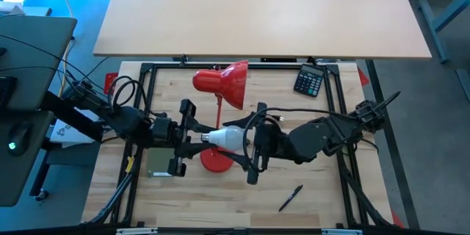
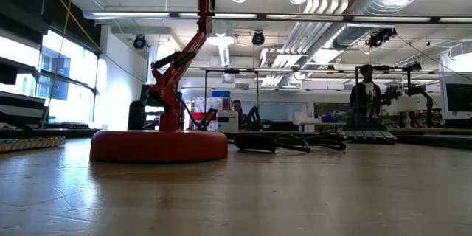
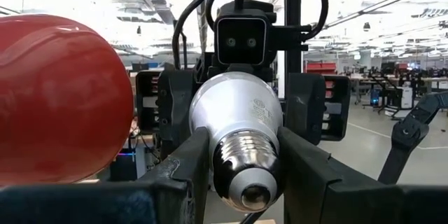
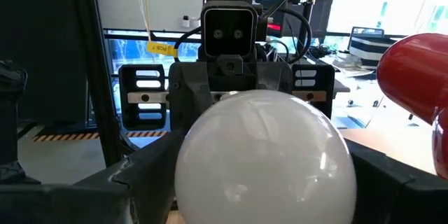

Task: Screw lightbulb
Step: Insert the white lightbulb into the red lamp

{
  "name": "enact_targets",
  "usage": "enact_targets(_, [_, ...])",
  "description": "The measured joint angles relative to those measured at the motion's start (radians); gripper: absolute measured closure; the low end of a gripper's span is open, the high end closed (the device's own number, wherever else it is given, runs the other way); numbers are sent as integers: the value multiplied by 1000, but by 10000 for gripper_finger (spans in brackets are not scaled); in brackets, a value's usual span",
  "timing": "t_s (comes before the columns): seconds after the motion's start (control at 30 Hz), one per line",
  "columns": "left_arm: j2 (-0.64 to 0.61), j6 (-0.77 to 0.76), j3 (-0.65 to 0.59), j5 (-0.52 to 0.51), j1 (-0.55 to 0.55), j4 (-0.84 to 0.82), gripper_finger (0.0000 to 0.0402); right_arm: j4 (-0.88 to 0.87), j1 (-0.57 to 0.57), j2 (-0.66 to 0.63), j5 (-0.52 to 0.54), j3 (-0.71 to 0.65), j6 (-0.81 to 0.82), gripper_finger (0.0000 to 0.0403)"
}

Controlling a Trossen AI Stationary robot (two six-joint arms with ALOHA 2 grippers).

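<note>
**Q:** Lightbulb [image 4: 264, 157] is right up against the right wrist camera, one big white dome. Who's actually holding it?

**A:** Just the left gripper, from what I can see. One bulb, two grippers. In the overhead shot the bulb [image 1: 226, 139] sits dead center of the table, lying sideways in the air with its metal screw base pointing to 9 o'clock. The left gripper [image 1: 192, 138] has its fingers clamped on that threaded base [image 3: 245, 170], one on each side. The right gripper [image 1: 248, 144] comes in from 3 o'clock, fingers still closing around the white globe end.

**Q:** And the lamp?

**A:** One red desk lamp. Its shade [image 1: 222, 81] is at 12 o'clock from the bulb, and its round base [image 1: 215, 161] is just below the bulb at 6 o'clock.

**Q:** Other stuff?

**A:** One black calculator [image 1: 309, 81] out at 2 o'clock, one black pen [image 1: 290, 197] at 5 o'clock. Two people [image 2: 366, 92] show in the room beyond the table.
</note>
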Motion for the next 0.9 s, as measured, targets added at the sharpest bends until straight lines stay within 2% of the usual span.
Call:
enact_targets(0.2, [0, 1, 0, 1, 0, -10, 280, 0, 0, 0, 1, 0, 7, 151])
enact_targets(0.53, [0, 1, 0, -1, 0, -16, 279, -1, 0, -1, 3, 0, 0, 151])
enact_targets(0.77, [-12, -54, 0, -60, -13, -22, 181, -25, 2, -2, 19, 15, 1, 151])
enact_targets(0.9, [-47, -71, -1, -89, -57, -49, 164, -93, 25, -2, 11, 66, 6, 151])
